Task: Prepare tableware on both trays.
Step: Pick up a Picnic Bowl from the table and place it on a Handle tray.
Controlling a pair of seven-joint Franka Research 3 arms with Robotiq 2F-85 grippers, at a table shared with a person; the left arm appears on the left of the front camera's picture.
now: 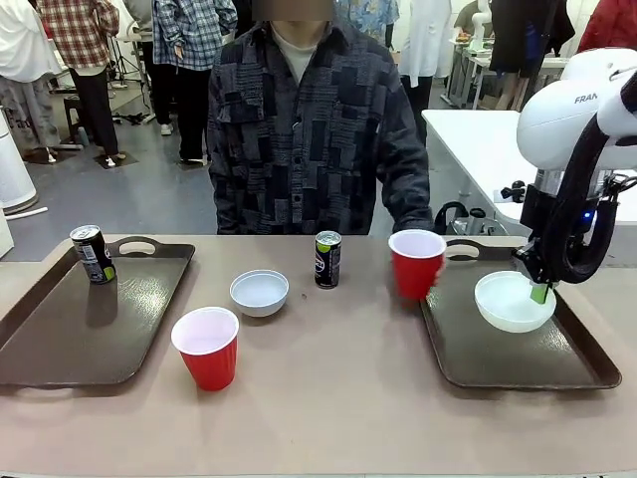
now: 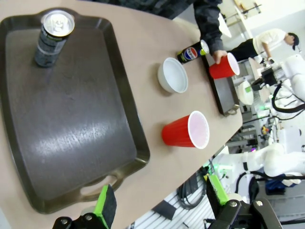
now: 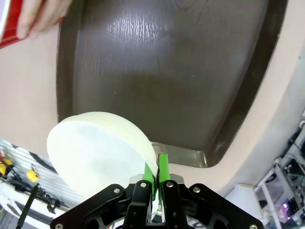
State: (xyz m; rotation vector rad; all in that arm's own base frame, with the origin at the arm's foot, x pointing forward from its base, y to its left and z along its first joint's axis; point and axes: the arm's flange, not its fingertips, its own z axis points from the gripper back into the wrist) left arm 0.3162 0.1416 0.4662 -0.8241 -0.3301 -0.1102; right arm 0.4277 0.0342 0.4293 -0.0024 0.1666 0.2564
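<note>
My right gripper (image 1: 538,292) is shut on the rim of a white bowl (image 1: 513,301) and holds it tilted just over the right tray (image 1: 518,363); the right wrist view shows the bowl (image 3: 95,152) from above, with the gripper (image 3: 157,171) pinching its edge. A person's hand (image 2: 218,55) holds a red cup (image 1: 416,263) at that tray's left rim. On the left tray (image 1: 60,339) stands a dark can (image 1: 92,254). A pale bowl (image 1: 259,292), a second can (image 1: 327,259) and another red cup (image 1: 207,347) stand on the table between the trays. My left gripper (image 2: 161,198) hangs open short of the left tray's near end.
The person stands at the table's far side, behind the middle. A white table (image 1: 478,149) stands at the back right. Bare tabletop (image 1: 338,398) lies between the trays and along the near edge.
</note>
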